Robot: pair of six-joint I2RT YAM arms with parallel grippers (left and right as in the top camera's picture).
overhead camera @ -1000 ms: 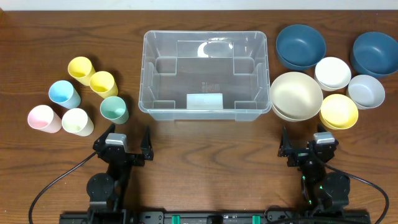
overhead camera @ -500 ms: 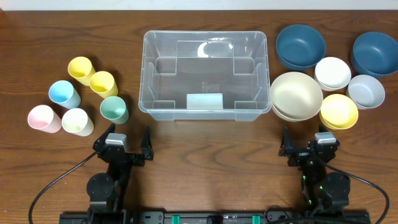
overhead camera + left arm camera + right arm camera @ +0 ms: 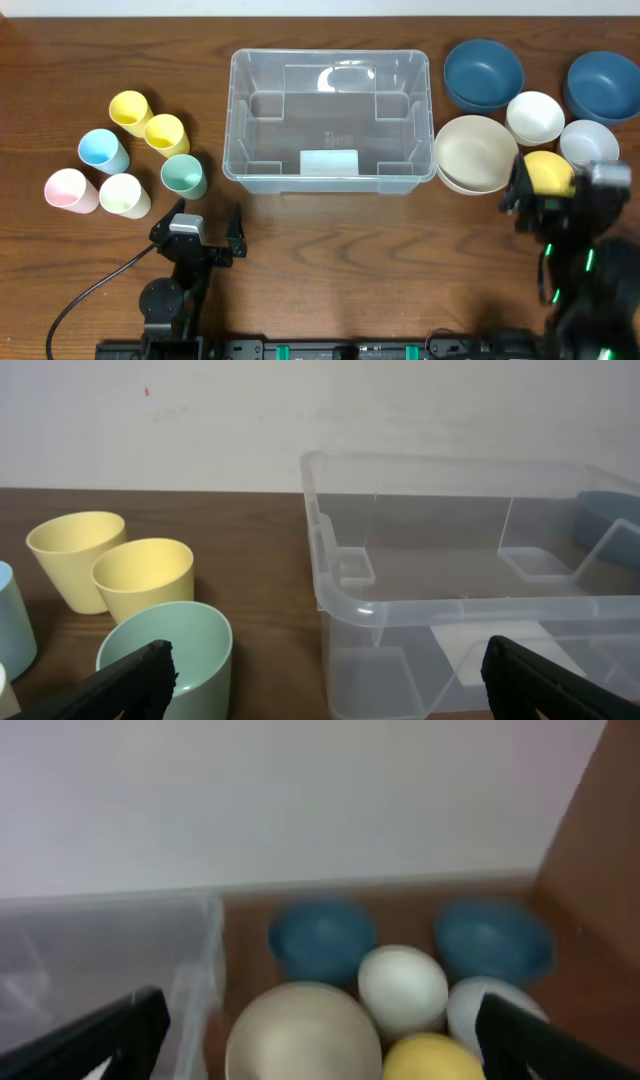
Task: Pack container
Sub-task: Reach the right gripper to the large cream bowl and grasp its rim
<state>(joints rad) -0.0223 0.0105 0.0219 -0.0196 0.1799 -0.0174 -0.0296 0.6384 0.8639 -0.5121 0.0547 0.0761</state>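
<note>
Container [image 3: 329, 54] has an open top and a bare floor, so I can enter freely from above. The bare table strip between its front wall and my left gripper [image 3: 208, 218] is passable. On the left, green cup [image 3: 184, 176] sits near the container corner with a narrow gap, and yellow cups [image 3: 166, 134] crowd behind it. On the right, cream bowl [image 3: 476, 152] is just beside the container wall, leaving no lane. Yellow bowl [image 3: 546, 170] is directly below my right gripper [image 3: 556, 198].

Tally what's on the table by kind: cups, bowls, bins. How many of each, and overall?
Cups: 6
Bowls: 6 showing from above; any nested underneath cannot be told
Container: 1
Total: 13
</note>
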